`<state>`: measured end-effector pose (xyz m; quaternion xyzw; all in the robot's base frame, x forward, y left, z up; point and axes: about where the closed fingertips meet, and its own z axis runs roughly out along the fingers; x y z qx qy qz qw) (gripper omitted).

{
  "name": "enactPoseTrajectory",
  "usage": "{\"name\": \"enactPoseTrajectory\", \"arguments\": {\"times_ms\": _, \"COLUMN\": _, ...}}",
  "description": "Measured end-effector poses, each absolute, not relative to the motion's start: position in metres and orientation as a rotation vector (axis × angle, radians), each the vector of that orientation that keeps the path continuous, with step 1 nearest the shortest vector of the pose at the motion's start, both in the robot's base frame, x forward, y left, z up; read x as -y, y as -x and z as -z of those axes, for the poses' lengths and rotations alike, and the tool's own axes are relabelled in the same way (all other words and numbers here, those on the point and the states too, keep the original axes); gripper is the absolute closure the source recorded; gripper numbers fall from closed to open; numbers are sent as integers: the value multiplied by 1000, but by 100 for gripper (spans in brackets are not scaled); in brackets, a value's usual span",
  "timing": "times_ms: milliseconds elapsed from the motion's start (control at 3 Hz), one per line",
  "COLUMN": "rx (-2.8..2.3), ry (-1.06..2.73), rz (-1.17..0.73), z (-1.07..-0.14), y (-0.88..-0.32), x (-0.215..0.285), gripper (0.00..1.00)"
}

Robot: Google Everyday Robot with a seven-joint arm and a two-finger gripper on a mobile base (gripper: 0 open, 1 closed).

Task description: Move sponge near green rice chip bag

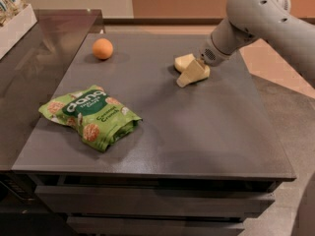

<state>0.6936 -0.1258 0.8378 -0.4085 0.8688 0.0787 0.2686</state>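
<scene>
grasping | gripper (193,73) at pale yellow foam sponge (182,61), 1 o'clock, closure cannot tell | next: carry to green foil bag (91,117), 8 o'clock

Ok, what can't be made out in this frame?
Camera view: the right side of the small pale yellow foam sponge, hidden behind the gripper at the far right of the table. Both are pale, so contact between them is unclear.
Camera view: the small print on the bright green foil rice chip bag, too small to read.
Camera view: the white box of packets, cut off by the top-left edge.
Camera view: the grey arm, cut off by the right edge.
</scene>
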Motion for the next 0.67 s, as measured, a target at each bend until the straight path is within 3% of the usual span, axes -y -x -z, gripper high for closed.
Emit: {"name": "enactPoseTrajectory", "arguments": {"times_ms": 667, "rx": -2301, "ry": 1119, "rz": -224, "z": -850, "y": -692, "x": 121, "gripper": 64}}
